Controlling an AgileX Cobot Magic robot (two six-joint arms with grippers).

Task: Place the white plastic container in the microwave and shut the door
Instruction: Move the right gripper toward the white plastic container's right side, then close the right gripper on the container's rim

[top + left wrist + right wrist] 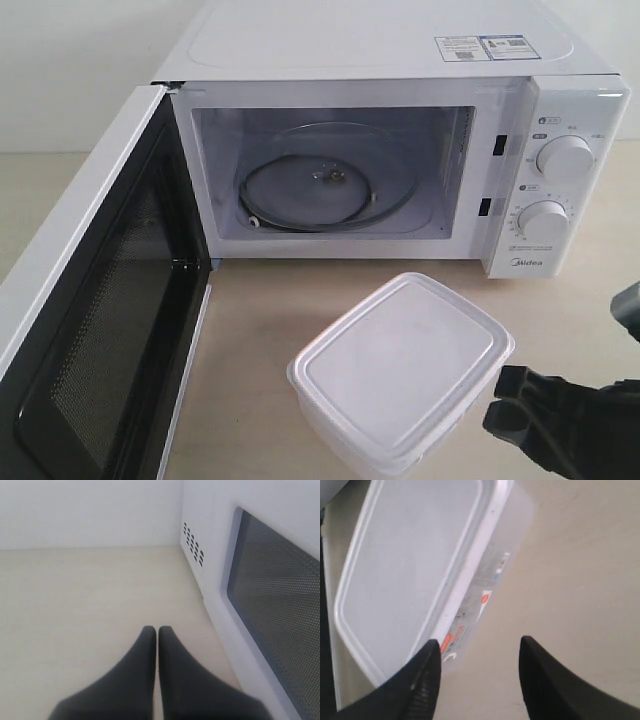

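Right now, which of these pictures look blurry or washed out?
Exterior view: sharp, evenly lit, though the microwave is nearly washed out on top. Left wrist view: the shut left end effector is soft, close to the lens. Right wrist view: the white plastic container and its label are blurred.
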